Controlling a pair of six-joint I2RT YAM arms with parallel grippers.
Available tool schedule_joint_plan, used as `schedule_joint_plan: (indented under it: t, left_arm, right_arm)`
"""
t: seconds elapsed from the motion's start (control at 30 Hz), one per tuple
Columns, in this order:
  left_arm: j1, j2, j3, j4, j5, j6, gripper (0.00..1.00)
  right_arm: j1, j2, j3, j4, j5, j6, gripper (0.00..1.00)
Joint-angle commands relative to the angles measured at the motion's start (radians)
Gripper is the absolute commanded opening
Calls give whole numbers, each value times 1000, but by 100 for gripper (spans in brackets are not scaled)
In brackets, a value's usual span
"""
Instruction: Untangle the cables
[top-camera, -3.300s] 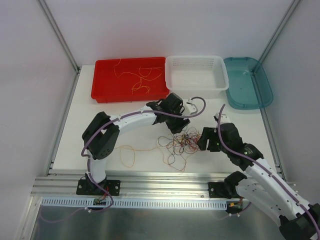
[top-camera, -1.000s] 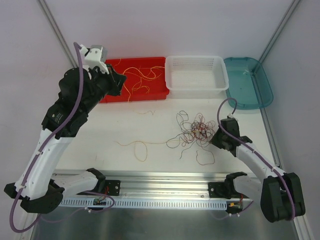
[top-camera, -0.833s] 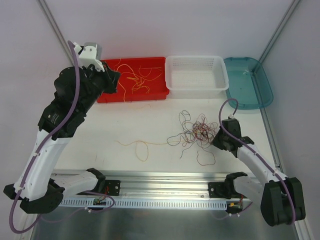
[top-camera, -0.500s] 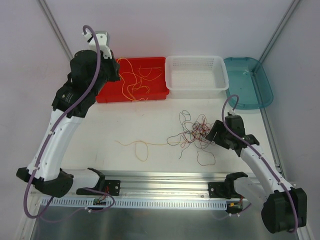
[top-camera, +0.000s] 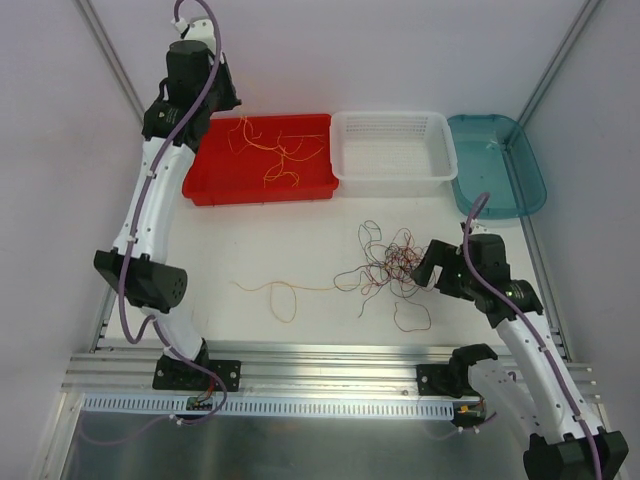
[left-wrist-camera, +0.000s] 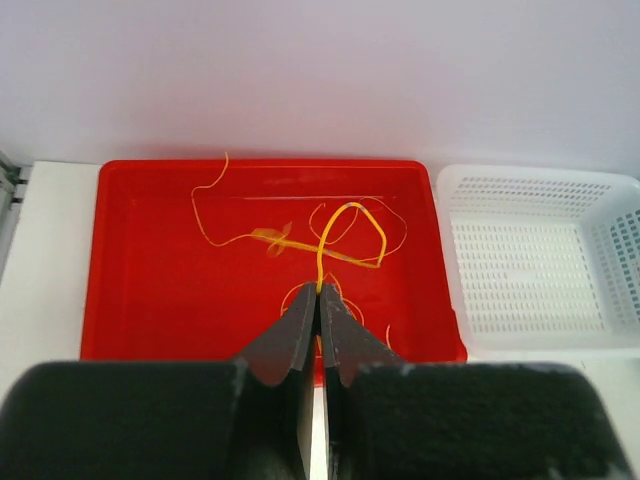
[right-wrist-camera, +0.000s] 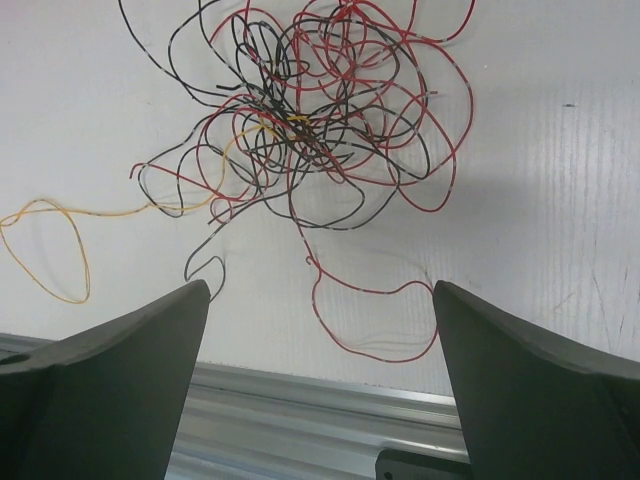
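The left gripper (left-wrist-camera: 318, 292) is raised above the red tray (left-wrist-camera: 130, 300), its jaws pressed together on the end of a yellow-orange cable (left-wrist-camera: 352, 215). This cable is looped down into the tray, where other yellow-orange strands (left-wrist-camera: 215, 215) are scattered. The right gripper (right-wrist-camera: 320, 290) is spread wide with nothing between its fingers, just beside the tangle of dark red and black cables (right-wrist-camera: 320, 120) laid on the white table (top-camera: 280, 240). A loose yellow-orange strand (top-camera: 283, 296) is trailed leftward from the tangle.

Shows white link shells (top-camera: 148, 200) between bulky black joint housings (top-camera: 140, 282), a thin purple hose (top-camera: 466, 222) running along each arm, flat black base plates (top-camera: 195, 373), and dark wedge-shaped fingers (left-wrist-camera: 290, 345) with a matte, grainy surface.
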Motion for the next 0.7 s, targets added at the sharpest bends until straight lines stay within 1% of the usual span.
schedule_joint_plan:
  t: [0.0, 0.03, 0.13, 0.3, 0.4, 0.43, 0.47, 0.5, 0.53, 0.57, 0.6, 0.63, 0.67]
  left_arm:
    - [50, 90, 94, 36, 73, -59, 0]
    - [64, 137, 105, 39, 81, -70, 0]
    - [112, 212, 114, 44, 130, -116, 0]
    - [170, 326, 105, 93, 130, -125, 0]
    - [214, 398, 100, 126, 147, -164, 0]
    - [215, 429, 100, 133, 165, -177, 5]
    - [253, 441, 100, 136, 174, -203, 12]
    - [264, 452, 100, 143, 180, -210, 19]
    - [271, 464, 100, 143, 185, -214, 36]
    - [283, 466, 92, 145, 182, -216, 46]
    - [290, 461, 70, 146, 173, -214, 68]
    - [296, 454, 69, 146, 173, -213, 69]
    - [297, 443, 33, 148, 165, -205, 86]
  right_arm:
    - [-2, -38, 41, -62, -22, -18, 100]
    - [-2, -41, 43, -65, -18, -17, 100]
    - [-2, -38, 46, -65, -15, -18, 99]
    - [-2, -10, 38, -43, -24, -21, 100]
    - [-2, 8, 25, -28, -33, -20, 100]
    - [-2, 11, 21, -28, -33, -20, 100]
    - [-2, 19, 20, -28, -33, -20, 99]
    - [-2, 21, 21, -26, -31, -20, 99]
    - [-1, 21, 23, -28, -28, -20, 100]
    - [-2, 22, 24, -28, -30, -20, 100]
    - [-2, 22, 26, -28, -28, -20, 100]
    - [-2, 22, 26, -26, -27, -23, 99]
    - [-2, 22, 28, -26, -24, -24, 100]
